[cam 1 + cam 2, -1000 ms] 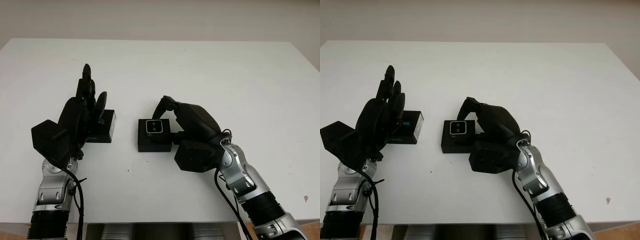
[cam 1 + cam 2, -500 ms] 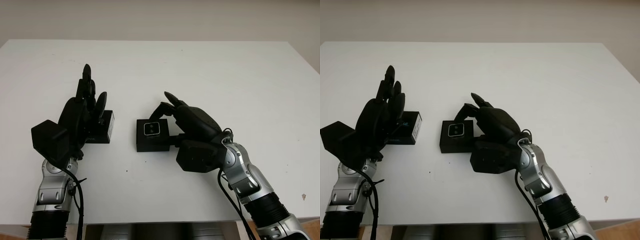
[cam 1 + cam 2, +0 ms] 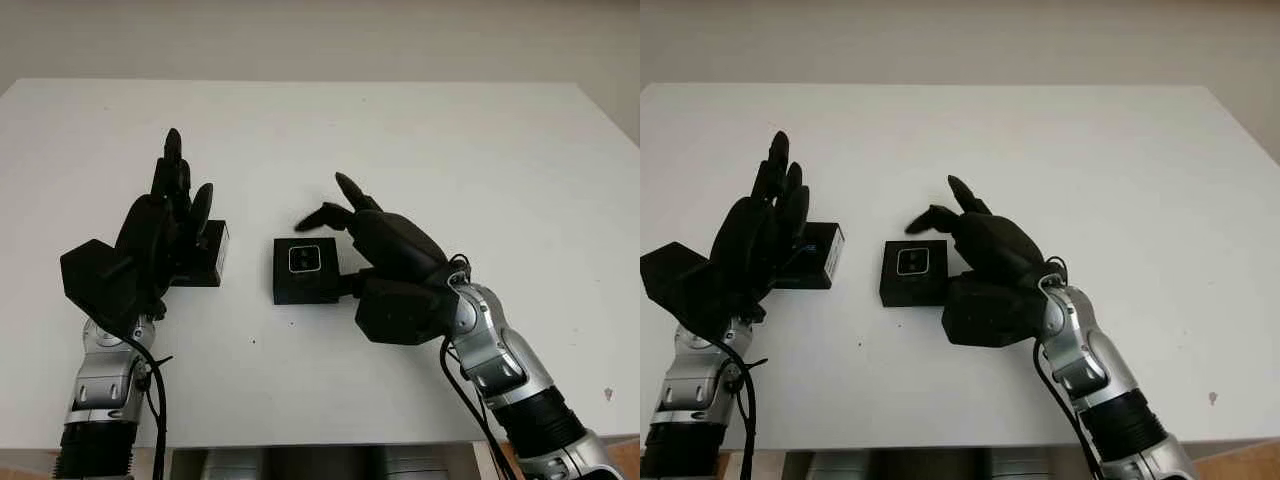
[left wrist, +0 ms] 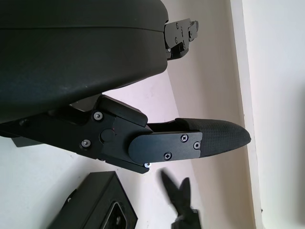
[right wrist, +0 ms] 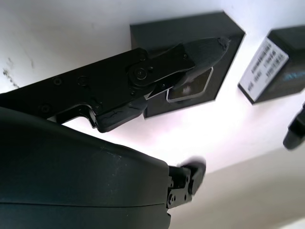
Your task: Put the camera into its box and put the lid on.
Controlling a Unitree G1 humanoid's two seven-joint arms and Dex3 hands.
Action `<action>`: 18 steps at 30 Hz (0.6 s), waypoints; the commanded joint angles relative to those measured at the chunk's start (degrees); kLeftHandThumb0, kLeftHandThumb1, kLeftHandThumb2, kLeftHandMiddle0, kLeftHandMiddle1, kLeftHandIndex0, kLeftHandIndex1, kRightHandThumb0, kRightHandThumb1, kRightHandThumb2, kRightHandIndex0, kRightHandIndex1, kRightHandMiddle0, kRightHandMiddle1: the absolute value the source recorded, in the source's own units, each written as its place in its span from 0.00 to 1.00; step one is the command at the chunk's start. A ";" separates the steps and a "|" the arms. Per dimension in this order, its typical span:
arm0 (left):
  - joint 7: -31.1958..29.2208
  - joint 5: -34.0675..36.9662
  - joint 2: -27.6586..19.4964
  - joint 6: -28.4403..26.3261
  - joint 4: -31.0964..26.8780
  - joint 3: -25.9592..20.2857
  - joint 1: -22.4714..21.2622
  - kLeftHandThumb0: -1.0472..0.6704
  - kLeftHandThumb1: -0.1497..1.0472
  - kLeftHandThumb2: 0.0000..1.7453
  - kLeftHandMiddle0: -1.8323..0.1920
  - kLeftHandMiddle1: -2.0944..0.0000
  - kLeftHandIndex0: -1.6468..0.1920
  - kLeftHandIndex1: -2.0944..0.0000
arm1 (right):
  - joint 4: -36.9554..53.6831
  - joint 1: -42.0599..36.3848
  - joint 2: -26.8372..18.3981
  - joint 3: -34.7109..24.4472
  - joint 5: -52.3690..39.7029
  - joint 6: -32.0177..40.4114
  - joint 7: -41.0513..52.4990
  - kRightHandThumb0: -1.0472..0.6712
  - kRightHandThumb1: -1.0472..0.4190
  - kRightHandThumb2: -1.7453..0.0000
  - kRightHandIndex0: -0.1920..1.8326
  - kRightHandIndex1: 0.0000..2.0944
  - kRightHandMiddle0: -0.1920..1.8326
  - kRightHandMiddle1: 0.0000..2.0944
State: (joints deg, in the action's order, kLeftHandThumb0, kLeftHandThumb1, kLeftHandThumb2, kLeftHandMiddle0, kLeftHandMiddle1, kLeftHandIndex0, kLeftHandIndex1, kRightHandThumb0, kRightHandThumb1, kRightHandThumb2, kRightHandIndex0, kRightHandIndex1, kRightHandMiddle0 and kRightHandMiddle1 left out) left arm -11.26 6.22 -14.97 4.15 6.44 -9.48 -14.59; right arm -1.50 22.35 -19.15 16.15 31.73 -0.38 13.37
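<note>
A black box (image 3: 305, 272) sits on the white table (image 3: 420, 130) at the centre. The small square camera (image 3: 304, 259), with its pale rim, lies inside it face up. My right hand (image 3: 322, 203) is open just right of the box, its fingers lifted above the box's far edge and apart from the camera. In the right wrist view one finger (image 5: 202, 50) reaches over the box (image 5: 152, 31) and camera (image 5: 198, 88). The black lid (image 3: 212, 255) with a white label lies left of the box. My left hand (image 3: 185, 170) is open over the lid's left part and hides it.
The white table stretches wide behind and to the right of both hands. Its front edge (image 3: 300, 447) runs close below the forearms. The lid (image 5: 271, 62) lies a short gap away from the box.
My right hand's fingers have lifted off the camera and opened, leaving the camera in the box. The left hand and the lid have barely moved.
</note>
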 commanded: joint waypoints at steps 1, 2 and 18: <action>0.03 -0.30 -0.61 0.54 -0.21 -0.27 0.18 0.11 1.00 0.29 1.00 1.00 1.00 1.00 | 0.91 1.08 -0.28 -1.48 -0.91 -1.18 -1.24 0.10 0.04 0.96 0.00 0.00 0.00 0.00; 0.02 -0.36 -0.68 0.53 -0.22 -0.26 0.20 0.11 1.00 0.29 1.00 1.00 1.00 1.00 | 0.84 1.30 -0.31 -1.77 -1.07 -1.43 -1.59 0.10 0.04 0.96 0.00 0.00 0.00 0.00; -1.29 0.95 -2.24 -1.37 -1.00 -0.88 -0.40 0.12 1.00 0.27 1.00 1.00 1.00 1.00 | -2.25 7.37 0.83 -7.50 -6.54 -0.92 -5.11 0.06 0.00 0.90 0.00 0.00 0.00 0.00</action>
State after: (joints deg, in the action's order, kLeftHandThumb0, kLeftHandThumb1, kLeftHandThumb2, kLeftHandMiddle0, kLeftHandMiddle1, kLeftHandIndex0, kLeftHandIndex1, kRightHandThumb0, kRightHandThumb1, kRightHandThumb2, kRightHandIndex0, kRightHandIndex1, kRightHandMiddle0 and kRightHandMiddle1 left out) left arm -12.17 6.72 -16.16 3.10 6.38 -9.72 -14.56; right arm -3.34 29.51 -18.83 9.22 25.87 -1.72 8.51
